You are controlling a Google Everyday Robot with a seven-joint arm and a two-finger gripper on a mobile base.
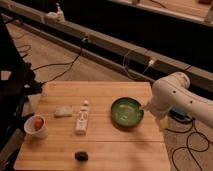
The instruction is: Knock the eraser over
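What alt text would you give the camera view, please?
A small black eraser sits near the front edge of a wooden table, far from the robot's gripper, which hangs by the green bowl at the right edge.

Eraser [81, 156]: a small, black, rounded block, wider than it is tall as seen here, resting on the wooden table [125, 150] close to its front edge and a little left of centre. It lies in front of the long white tube-like object [82, 120], apart from it. The gripper [160, 123] hangs at the table's right edge, just beside the green bowl [127, 111], well apart from the eraser.
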